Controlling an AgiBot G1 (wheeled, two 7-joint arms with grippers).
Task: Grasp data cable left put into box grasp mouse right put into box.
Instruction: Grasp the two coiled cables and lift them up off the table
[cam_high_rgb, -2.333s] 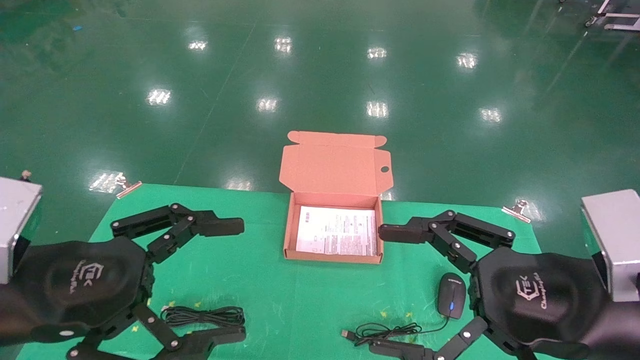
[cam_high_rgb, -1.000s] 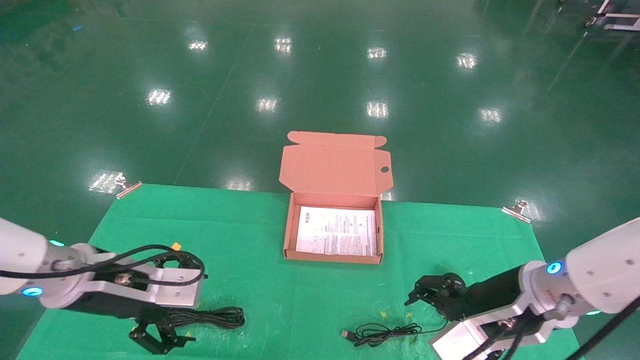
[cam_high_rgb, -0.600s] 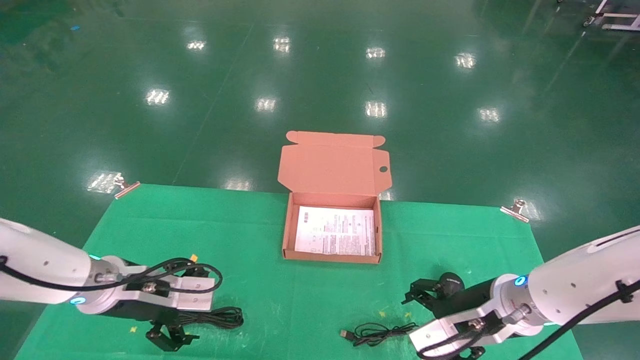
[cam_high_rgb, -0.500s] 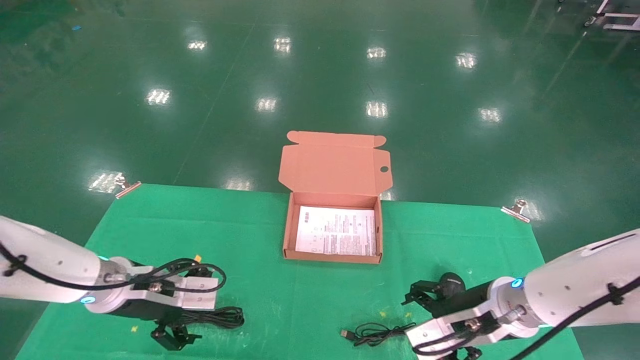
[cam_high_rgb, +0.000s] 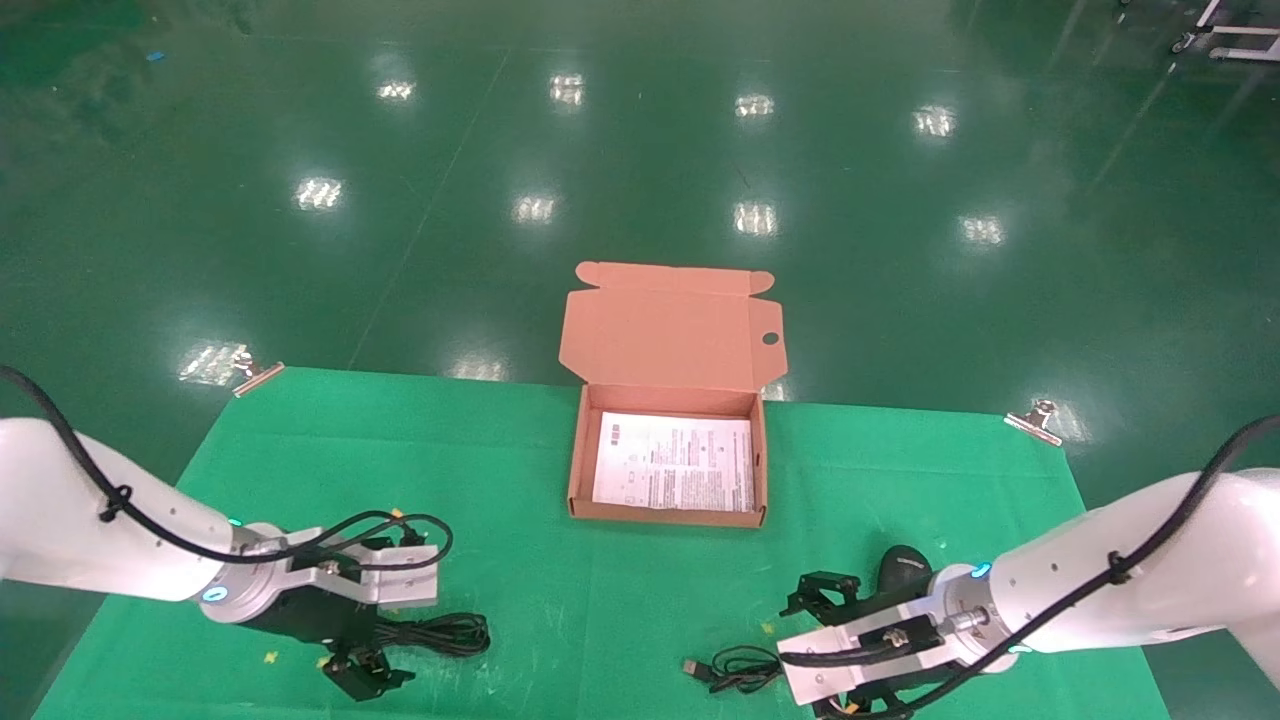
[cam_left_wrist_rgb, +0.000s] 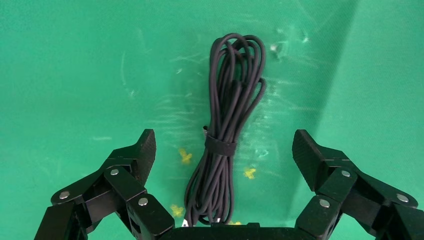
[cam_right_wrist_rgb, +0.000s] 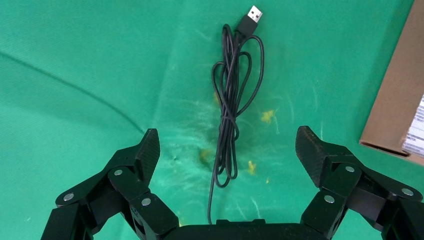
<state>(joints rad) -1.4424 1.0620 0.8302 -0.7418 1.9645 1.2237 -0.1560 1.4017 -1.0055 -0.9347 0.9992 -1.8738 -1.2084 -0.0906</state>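
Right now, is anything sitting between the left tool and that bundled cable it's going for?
Nothing visible. The left tool is open with the data cable lying on the green cloth between its fingers, nothing in between.

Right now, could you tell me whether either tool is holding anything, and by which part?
Nothing is held. The left tool is open astride the data cable; the right tool is open over the mouse's cord.

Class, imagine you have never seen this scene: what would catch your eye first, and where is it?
The open box stands mid-table with a white sheet inside. At the near left, the left gripper hangs open astride the data cable. At the near right, the right gripper is open over the mouse's cord, beside the mouse.
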